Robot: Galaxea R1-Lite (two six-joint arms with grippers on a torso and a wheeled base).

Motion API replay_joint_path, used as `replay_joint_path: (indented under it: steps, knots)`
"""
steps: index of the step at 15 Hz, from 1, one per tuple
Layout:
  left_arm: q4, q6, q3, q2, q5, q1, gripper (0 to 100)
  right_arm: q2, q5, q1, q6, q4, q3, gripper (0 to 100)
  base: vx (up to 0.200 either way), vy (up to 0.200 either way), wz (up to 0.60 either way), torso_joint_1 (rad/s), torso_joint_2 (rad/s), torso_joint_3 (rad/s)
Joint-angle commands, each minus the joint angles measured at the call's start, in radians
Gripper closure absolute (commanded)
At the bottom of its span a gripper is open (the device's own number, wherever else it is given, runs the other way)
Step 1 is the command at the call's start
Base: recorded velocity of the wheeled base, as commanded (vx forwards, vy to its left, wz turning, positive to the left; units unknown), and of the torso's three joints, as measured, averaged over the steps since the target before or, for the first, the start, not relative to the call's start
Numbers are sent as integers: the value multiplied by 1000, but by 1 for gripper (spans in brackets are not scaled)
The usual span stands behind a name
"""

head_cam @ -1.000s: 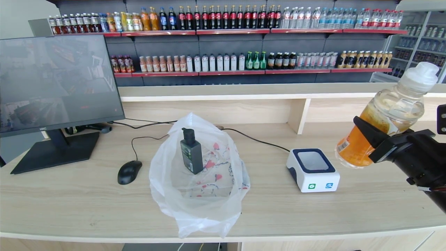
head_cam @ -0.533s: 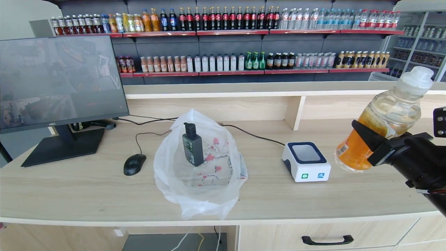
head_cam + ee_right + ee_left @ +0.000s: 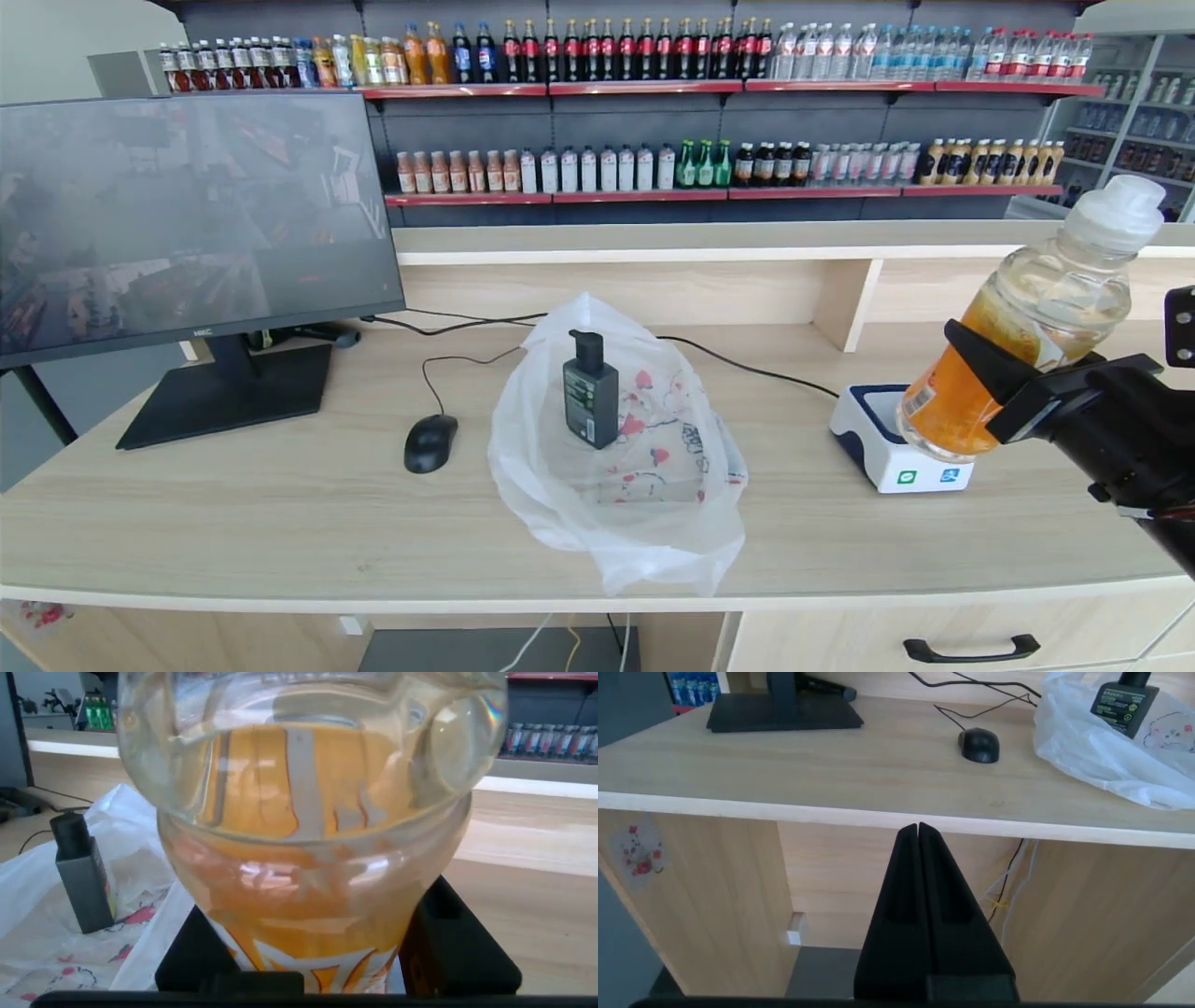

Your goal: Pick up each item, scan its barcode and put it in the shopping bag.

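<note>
At right, near the scanner (image 3: 887, 462), my right claw (image 3: 999, 387) grips 1 bottle (image 3: 1027, 317); I'd tilt its barcode squarely toward the window.

Orange bottle (image 3: 1027, 336), translucent white bag (image 3: 644, 541) with seemingly red-flowered print.

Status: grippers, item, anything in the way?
Right gripper shut on drink bottle, by scanner. Left gripper shut, empty. Shopping bag open, dark bottle inside.
</note>
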Motion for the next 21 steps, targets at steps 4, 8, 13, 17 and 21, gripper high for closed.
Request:
replay_joint_path:
  steps: [4, 8, 13, 17, 21]
  knots:
    - [0, 1, 0, 0, 0, 0, 100, 5, 0, 0, 0, -1, 0, 100, 0, 50, 0, -1, -1, -2]
    - [-1, 1, -1, 0, 0, 0, 100, -1, 0, 0, 0, -1, 2, 100, 0, 0, 300, 4, 1, 1]
    - [0, 1, 0, 0, 0, 0, 100, -13, 0, 6, -5, -1, 3, 100, 0, 0, 360, -4, 1, 2]
    - [0, 1, 0, 0, 0, 0, 100, 22, 2, 89, 0, -1, 17, 100, 0, 0, 0, 0, 0, 0]
    - [0, 1, -1, 0, 0, 0, 100, 134, 2, 177, 7, -1, -53, 100, 0, 0, 0, 0, 0, 0]
